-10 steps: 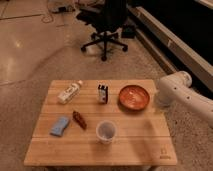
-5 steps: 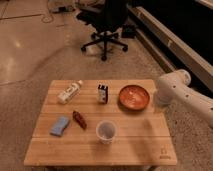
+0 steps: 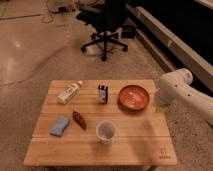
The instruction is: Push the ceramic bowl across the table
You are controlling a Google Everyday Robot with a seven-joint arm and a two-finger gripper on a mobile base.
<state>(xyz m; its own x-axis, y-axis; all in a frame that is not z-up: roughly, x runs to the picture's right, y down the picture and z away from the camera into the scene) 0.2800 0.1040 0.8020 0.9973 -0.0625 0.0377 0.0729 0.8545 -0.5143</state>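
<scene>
The ceramic bowl point(image 3: 134, 96), round, shallow and orange-red, rests on the light slatted table point(image 3: 135, 140) near its far right corner. My white arm point(image 3: 186, 92) comes in from the right. Its end, with the gripper point(image 3: 158, 98), hangs at the table's right edge, just right of the bowl's rim. The gripper is partly open with nothing seen in it. Whether it touches the bowl cannot be told.
Also on the table are a translucent cup point(image 3: 106, 131) at front centre, a small dark box point(image 3: 102, 93), a white bottle point(image 3: 69, 92) lying down, a blue cloth point(image 3: 60, 126) and a reddish-brown item point(image 3: 79, 119). A black office chair point(image 3: 106, 25) stands behind.
</scene>
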